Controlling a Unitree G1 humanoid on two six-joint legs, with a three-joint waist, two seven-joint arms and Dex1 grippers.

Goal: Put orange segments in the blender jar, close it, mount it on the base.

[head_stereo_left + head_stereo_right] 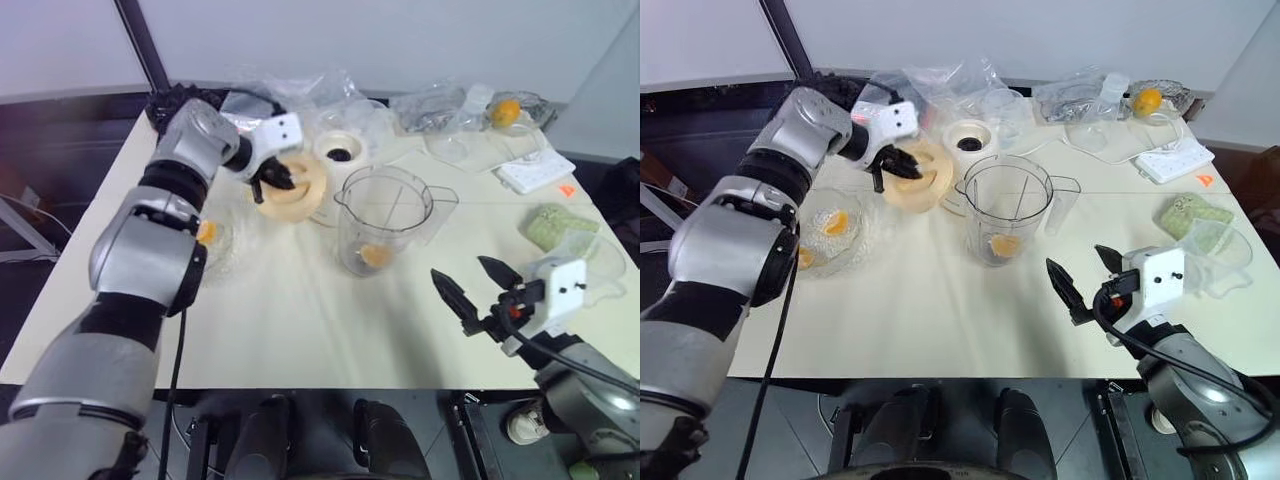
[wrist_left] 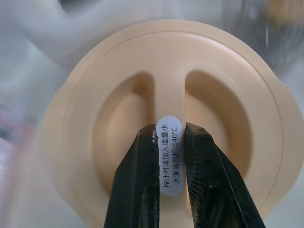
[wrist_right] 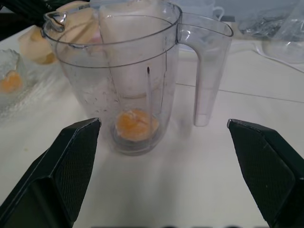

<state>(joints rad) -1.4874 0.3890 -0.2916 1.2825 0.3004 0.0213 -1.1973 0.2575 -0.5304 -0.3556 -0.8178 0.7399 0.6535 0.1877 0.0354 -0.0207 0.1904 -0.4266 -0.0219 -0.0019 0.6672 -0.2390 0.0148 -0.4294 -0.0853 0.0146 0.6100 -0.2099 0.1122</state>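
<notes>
Now, table (image 1: 300, 330): blender jar (image 1: 1005, 210) upright mid-table, open-topped, orange segment (image 3: 137, 124) lying at bottom by blades. Base (image 1: 970, 140) just behind jar, socket up, awaiting mounting. Lid (image 2: 166, 95), cream disc, lifted clear of table near jar, likely for closing. Left gripper (image 1: 895, 163) clamped tight on lid's centre rib. Right gripper (image 1: 480, 290) spread wide, empty, facing jar, probably ready to steady it. More segments (image 1: 836, 222) in clear dish at left.

Clear plastic jar (image 3: 128, 71), matt lid (image 2: 166, 118).
</notes>
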